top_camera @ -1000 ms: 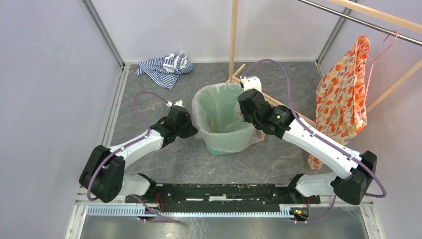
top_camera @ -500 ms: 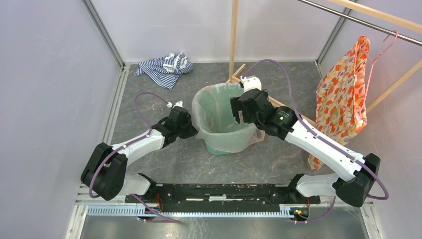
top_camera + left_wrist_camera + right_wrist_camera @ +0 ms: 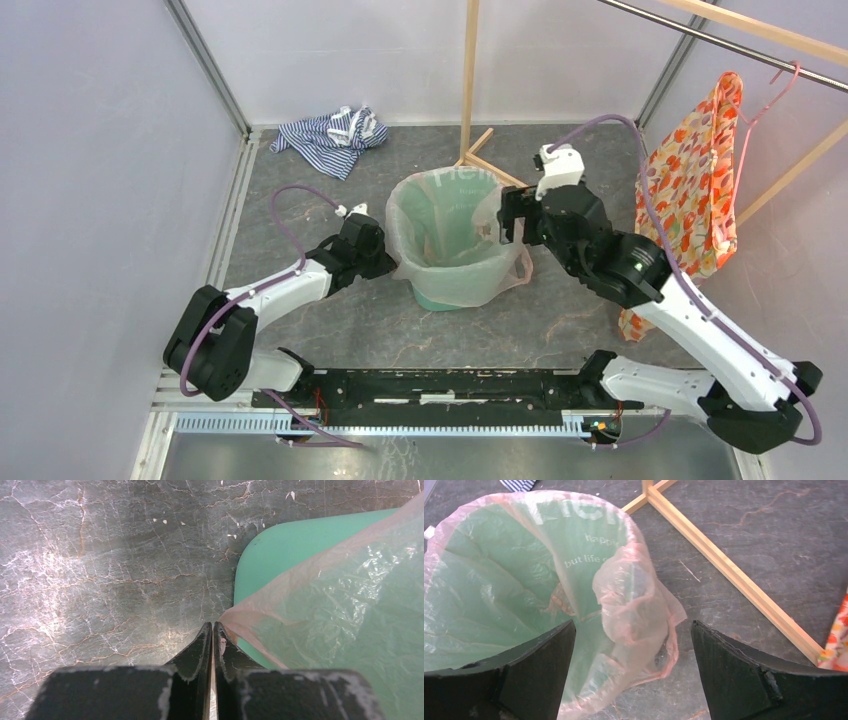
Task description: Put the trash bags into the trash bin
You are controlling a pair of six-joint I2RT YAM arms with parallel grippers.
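**Pink bag sitting in the green bin, left claw pinching its edge**

We've got the trash bag (image 3: pixel 462 282), thin, crinkly and pale pink, lining the trash bin (image 3: pixel 280 545), with its edge folded out over the rim. The mint-green bin stands upright mid-worktop (image 3: pixel 330 320).

On writing: in the right wrist view there's white print on the far inner side that reads "happ…" and under it "but life…", both cut off by a fold. There are bigger letters above that we can't make out. We can't tell either whether the print is on the bag or on the bin.

The left claw (image 3: pixel 213 627) is closed on a corner of the bag just outside the bin's left rim. The right claw (image 3: pixel 633 625) is spread wide and holds nothing, hovering over the right rim where a loose flap of bag bunches up.

Further out, a wooden rack (image 3: pixel 468 80) stands behind the bin. A blue-white striped cloth (image 3: pixel 330 135) is crumpled at the back left, and an orange floral garment (image 3: pixel 690 190) hangs on a pink hanger (image 3: pixel 770 95) on the right.
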